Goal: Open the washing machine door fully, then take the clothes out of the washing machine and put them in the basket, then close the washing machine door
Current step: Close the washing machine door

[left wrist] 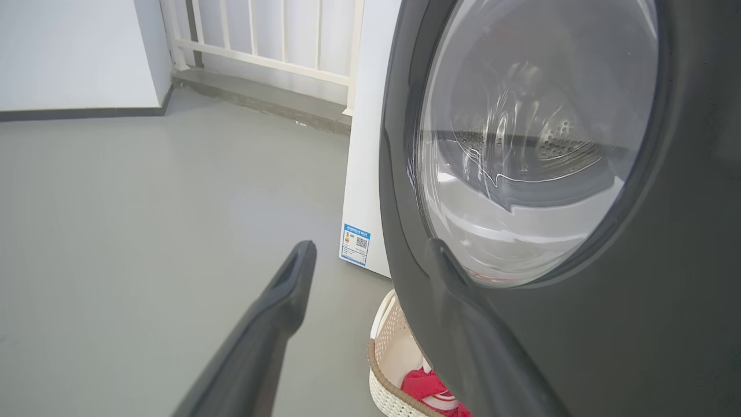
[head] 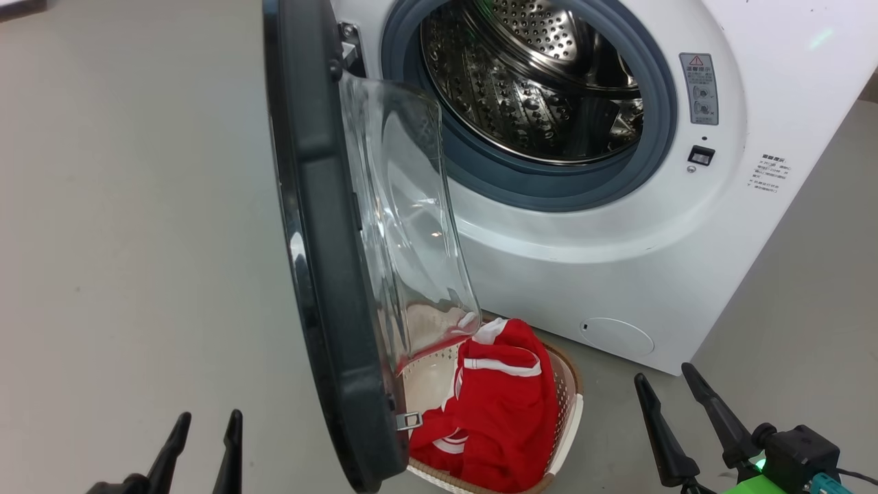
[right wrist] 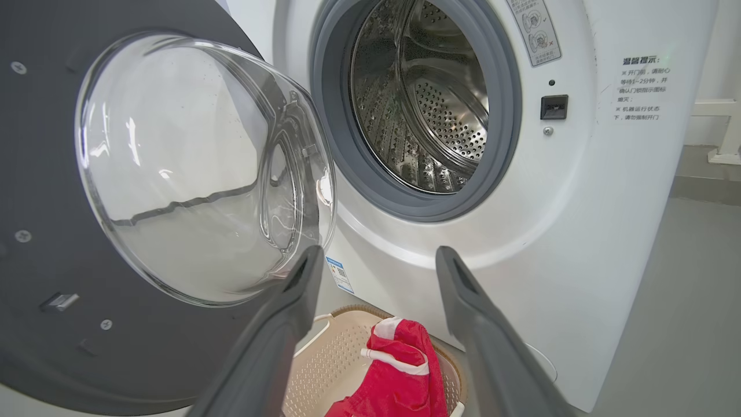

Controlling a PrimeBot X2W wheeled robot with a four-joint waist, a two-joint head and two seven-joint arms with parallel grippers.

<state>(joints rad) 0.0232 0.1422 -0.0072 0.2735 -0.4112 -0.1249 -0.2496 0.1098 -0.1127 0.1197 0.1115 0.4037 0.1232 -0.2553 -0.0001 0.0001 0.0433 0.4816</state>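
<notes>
The white washing machine point(head: 590, 274) stands ahead with its steel drum point(head: 542, 89) showing no clothes inside. Its door point(head: 329, 274) hangs open, edge-on to me, glass bowl point(head: 405, 219) bulging toward the machine. Red clothes point(head: 497, 412) with white stripes lie in the cream basket point(head: 569, 412) on the floor under the door. My left gripper point(head: 206, 429) is open at the lower left, on the door's outer side point(left wrist: 579, 324). My right gripper point(head: 669, 384) is open at the lower right, in front of the machine. The right wrist view shows the clothes point(right wrist: 399, 376), basket point(right wrist: 324, 359) and door's inner face point(right wrist: 52, 289).
Grey floor point(head: 123, 240) spreads to the left of the door. In the left wrist view, a white railing point(left wrist: 260, 40) and a low ledge run along the far wall. A small round flap point(head: 617, 336) sits low on the machine's front.
</notes>
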